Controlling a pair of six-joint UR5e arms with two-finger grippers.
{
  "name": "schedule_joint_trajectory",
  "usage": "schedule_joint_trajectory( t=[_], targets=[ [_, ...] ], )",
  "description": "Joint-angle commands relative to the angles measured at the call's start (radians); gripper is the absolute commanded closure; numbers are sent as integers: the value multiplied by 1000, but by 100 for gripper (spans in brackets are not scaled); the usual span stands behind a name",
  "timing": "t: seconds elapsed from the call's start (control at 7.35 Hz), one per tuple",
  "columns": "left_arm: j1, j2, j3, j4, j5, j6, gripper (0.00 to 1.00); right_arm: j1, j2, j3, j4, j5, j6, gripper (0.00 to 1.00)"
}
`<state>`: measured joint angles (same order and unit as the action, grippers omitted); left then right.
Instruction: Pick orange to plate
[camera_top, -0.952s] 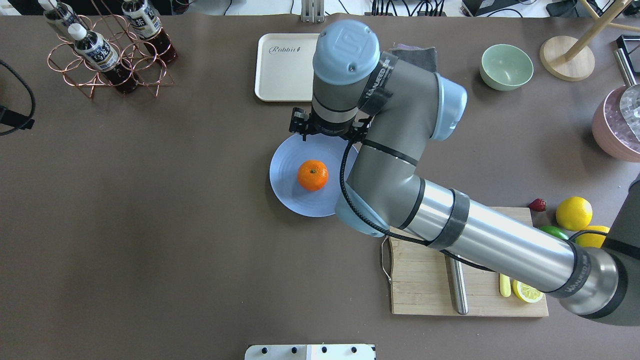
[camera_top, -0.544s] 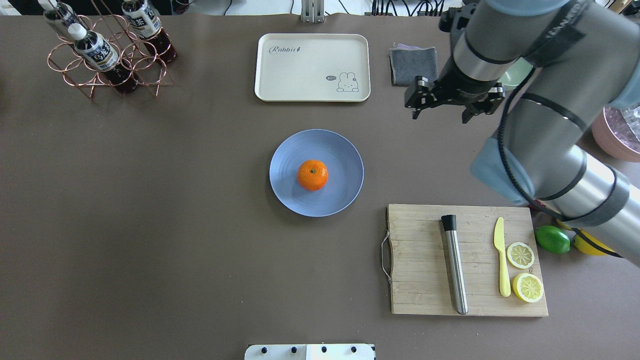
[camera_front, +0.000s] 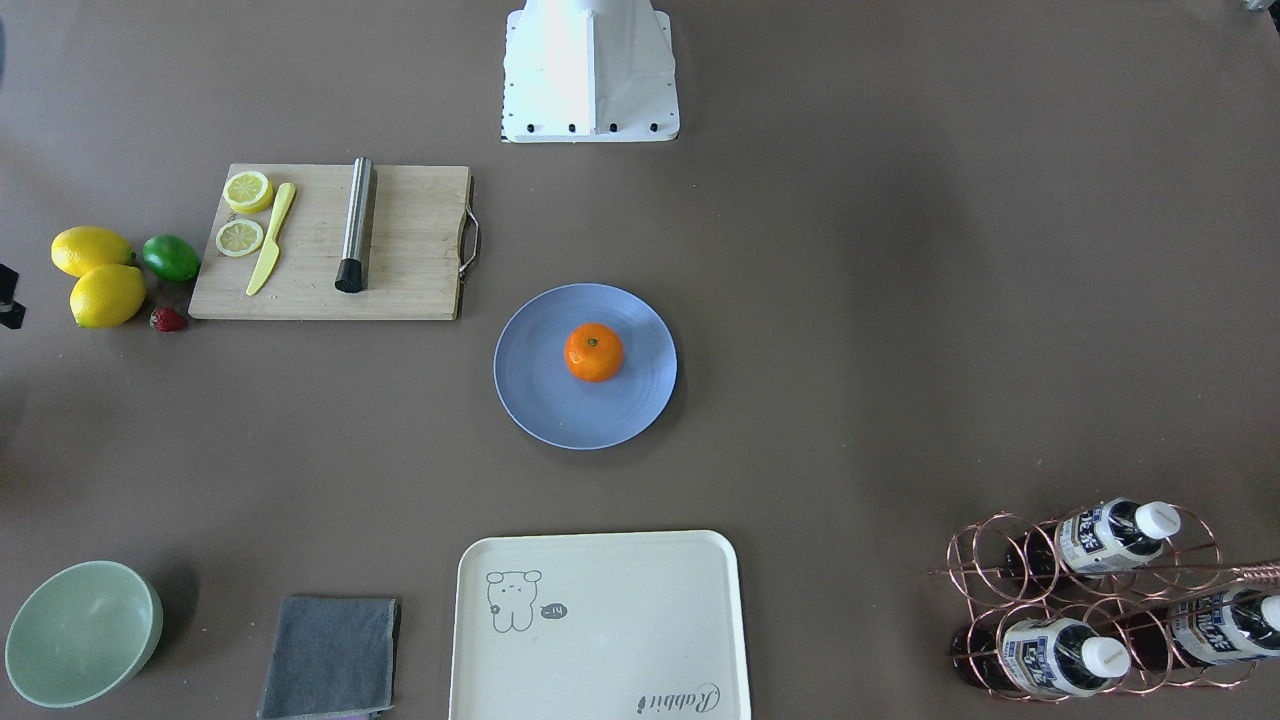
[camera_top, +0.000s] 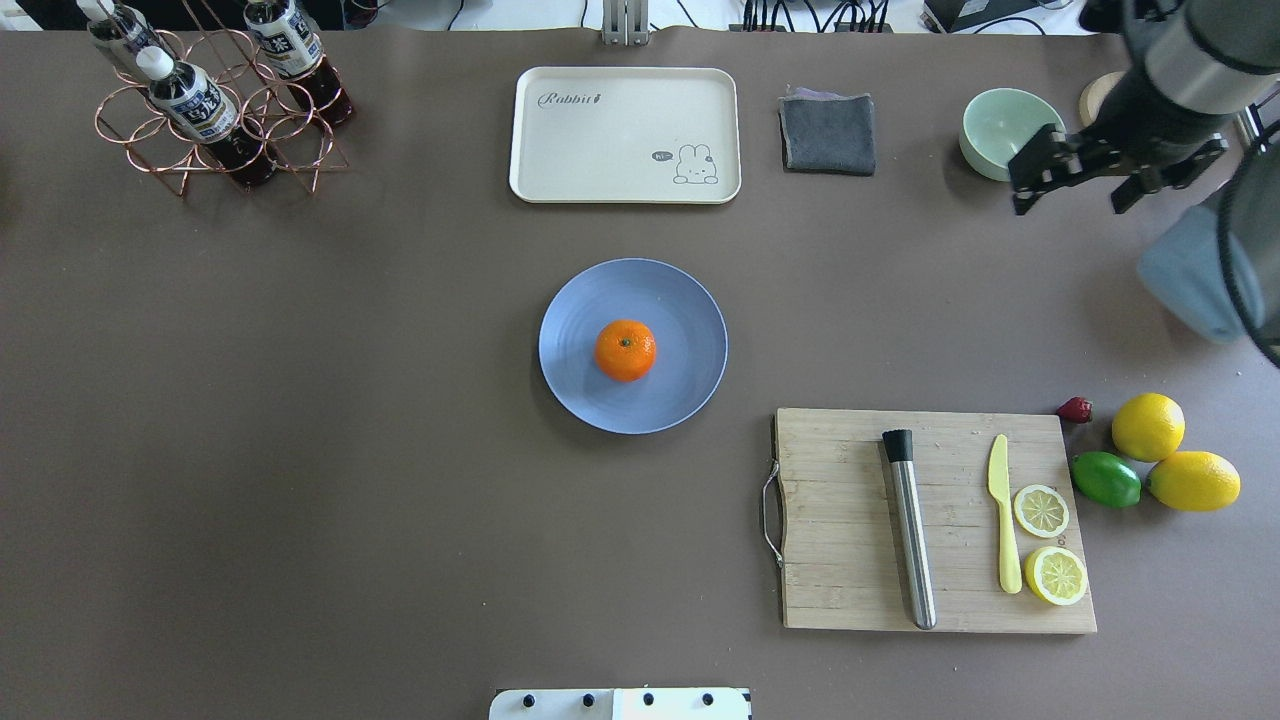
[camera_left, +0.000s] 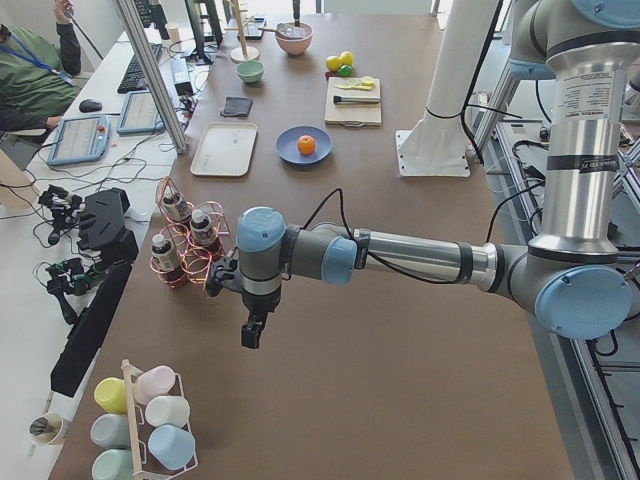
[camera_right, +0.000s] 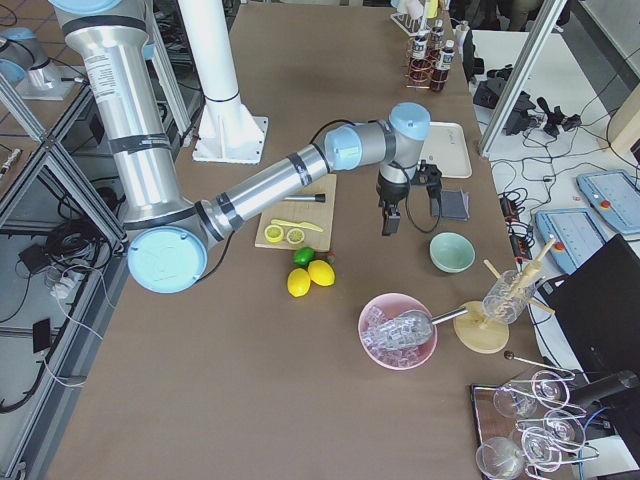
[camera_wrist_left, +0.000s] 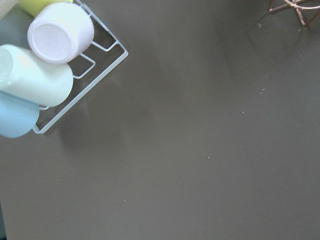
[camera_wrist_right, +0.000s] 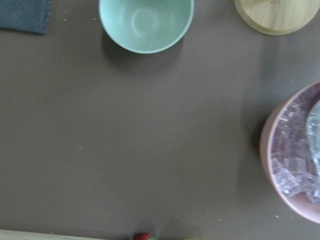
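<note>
**Bright-orange small round orange (camera_top: 625, 350) lies on the round matte blue-lavender plate (camera_top: 690, 300)**

The orange rests at the plate's middle, mid-bench. The right gripper (camera_top: 1068, 205) hangs spread wide and empty at the far right, near the mint-green bowl (camera_top: 1000, 125). The left gripper is also wide open and empty.

The orange (camera_top: 625, 350) is bright orange; the plate (camera_top: 575, 340) is blue-lavender with faint concentric rings.

Brown table (camera_top: 300, 450) bears plate (camera_top: 683, 308), tray (camera_top: 600, 150), cutting board (camera_top: 840, 500), bowl (camera_top: 990, 122).
</note>
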<state>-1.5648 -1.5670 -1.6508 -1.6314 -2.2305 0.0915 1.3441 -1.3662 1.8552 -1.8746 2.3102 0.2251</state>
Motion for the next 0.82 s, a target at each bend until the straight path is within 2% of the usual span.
schedule_joint_trajectory(
  t=[0.0,0.41,0.68],
  targets=[
    [-40,10,51,-5,-64,1,2,134,-114,-83,6,20,-193,0],
    [-40,12,54,-10,-61,2,2,170,-185,-89,84,18,-214,0],
    [-40,12,52,-10,-61,4,2,188,-186,-91,94,21,-214,0]
  ],
)
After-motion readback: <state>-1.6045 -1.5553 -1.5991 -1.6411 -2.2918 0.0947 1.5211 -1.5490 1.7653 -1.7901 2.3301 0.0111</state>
